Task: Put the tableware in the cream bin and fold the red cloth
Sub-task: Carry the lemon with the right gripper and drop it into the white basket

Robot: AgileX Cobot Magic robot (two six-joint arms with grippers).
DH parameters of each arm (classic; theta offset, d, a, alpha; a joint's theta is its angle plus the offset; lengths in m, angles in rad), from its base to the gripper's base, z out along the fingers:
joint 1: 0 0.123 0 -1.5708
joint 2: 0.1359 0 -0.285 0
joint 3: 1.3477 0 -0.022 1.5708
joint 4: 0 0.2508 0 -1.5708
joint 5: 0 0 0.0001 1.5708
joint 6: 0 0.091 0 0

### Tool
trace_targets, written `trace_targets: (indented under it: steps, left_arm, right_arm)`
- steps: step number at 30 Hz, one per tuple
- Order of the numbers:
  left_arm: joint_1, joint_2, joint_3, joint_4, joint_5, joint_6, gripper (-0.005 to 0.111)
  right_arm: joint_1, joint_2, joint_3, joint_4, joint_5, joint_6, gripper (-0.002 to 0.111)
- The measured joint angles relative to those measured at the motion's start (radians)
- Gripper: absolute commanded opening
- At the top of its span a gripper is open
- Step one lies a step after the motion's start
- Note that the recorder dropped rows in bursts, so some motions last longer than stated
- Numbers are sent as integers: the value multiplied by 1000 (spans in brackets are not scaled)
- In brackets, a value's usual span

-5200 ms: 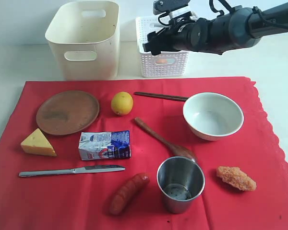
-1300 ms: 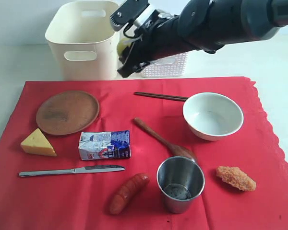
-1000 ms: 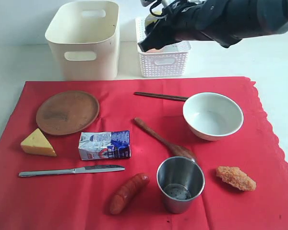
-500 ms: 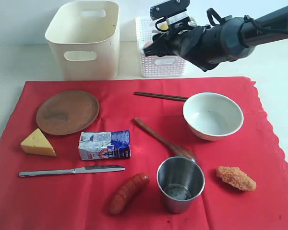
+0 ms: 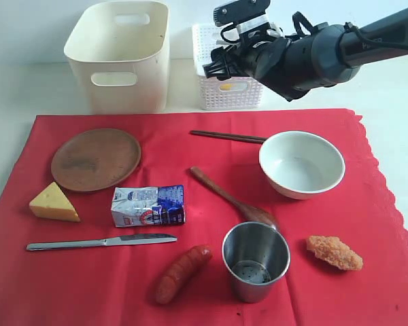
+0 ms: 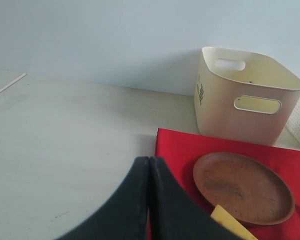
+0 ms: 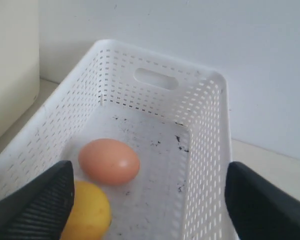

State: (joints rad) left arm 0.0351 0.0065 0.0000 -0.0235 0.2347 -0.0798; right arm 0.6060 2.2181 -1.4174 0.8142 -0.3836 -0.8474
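– Cloth, what does it look like?
– The red cloth is bright and plain. It lies spread flat and unfolded, and in the exterior view its right edge is scalloped.
– Containers?
– The cream bin stands just behind the cloth. Beside it, the white basket holds an egg and a lemon. The right gripper hangs over them, spread wide and gripping nothing.
– Tableware?
– All of it is on the cloth: plate, bowl, cup, knife, spoon, chopsticks.
– Left gripper?
– Its fingers are pressed together and empty.
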Motion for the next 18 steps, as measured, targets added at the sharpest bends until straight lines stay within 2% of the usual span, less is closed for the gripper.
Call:
trace_targets:
  steps: [13, 18]
  left_arm:
    - [0, 0, 0, 0, 0, 0, 1]
    - [0, 0, 0, 0, 0, 0, 1]
  right_arm:
    - [0, -9, 0, 2, 20, 0, 78]
    - [0, -79, 0, 2, 143, 0, 78]
